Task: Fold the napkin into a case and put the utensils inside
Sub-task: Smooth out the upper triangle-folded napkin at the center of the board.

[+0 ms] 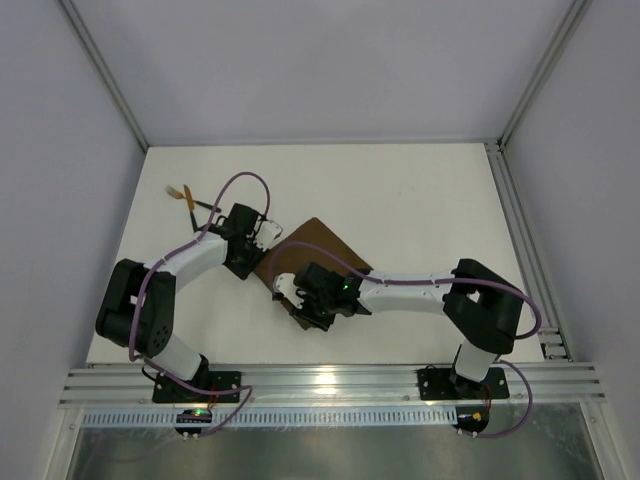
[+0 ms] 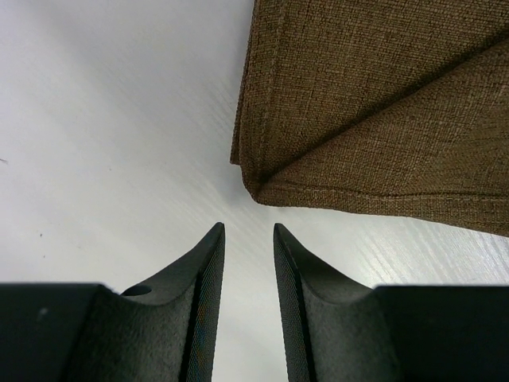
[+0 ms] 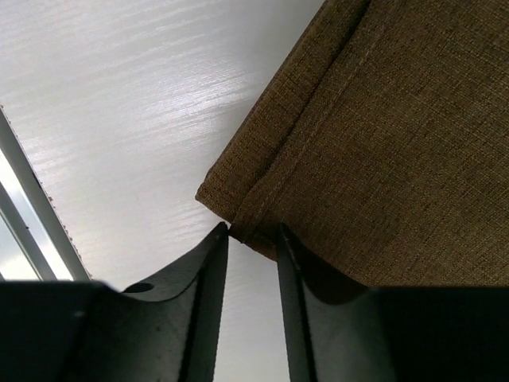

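Note:
The brown napkin (image 1: 322, 246) lies folded into a flat oblong on the white table, diagonal between the two arms. Its layered diagonal edge (image 2: 374, 119) shows in the left wrist view. My left gripper (image 1: 264, 232) is at the napkin's upper left end, open and empty (image 2: 249, 231), just short of the folded corner. My right gripper (image 1: 286, 288) is at the lower end, open (image 3: 253, 232), with the hemmed corner (image 3: 238, 199) between its fingertips. The utensils (image 1: 188, 200), gold heads on black handles, lie at the far left, behind the left arm.
An aluminium rail (image 1: 330, 383) carrying both arm bases runs along the near edge. Another rail (image 1: 520, 235) lines the right side. White enclosure walls stand behind and to the sides. Purple cables loop over both arms.

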`<state>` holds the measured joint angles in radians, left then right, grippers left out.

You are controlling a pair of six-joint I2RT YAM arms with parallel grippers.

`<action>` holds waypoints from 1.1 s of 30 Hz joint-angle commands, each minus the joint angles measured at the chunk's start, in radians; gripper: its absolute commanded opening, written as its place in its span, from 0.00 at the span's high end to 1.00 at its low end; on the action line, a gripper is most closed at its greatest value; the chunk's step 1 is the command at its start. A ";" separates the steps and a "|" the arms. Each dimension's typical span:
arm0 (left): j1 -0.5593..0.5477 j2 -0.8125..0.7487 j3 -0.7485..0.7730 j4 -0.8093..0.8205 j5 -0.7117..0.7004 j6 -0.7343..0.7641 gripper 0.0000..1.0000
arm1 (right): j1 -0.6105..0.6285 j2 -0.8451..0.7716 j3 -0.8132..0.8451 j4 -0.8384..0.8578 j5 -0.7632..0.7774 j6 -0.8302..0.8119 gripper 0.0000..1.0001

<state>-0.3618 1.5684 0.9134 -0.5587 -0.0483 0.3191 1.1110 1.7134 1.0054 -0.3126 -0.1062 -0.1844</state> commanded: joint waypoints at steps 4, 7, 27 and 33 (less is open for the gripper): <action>0.000 -0.025 0.021 -0.007 -0.004 0.006 0.66 | 0.001 0.002 0.036 -0.005 0.020 -0.009 0.75; 0.000 -0.028 0.019 -0.009 -0.004 0.008 0.67 | 0.003 -0.009 0.045 -0.013 0.010 -0.006 0.83; 0.029 -0.042 0.038 -0.035 -0.019 0.001 0.65 | 0.003 0.008 0.045 0.049 -0.104 0.007 0.92; 0.038 -0.039 0.056 -0.043 -0.018 -0.008 0.65 | 0.003 0.038 0.015 0.118 -0.138 0.029 0.82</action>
<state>-0.3279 1.5486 0.9257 -0.5941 -0.0608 0.3206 1.1110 1.7313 1.0321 -0.2722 -0.2066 -0.1722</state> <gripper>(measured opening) 0.349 0.154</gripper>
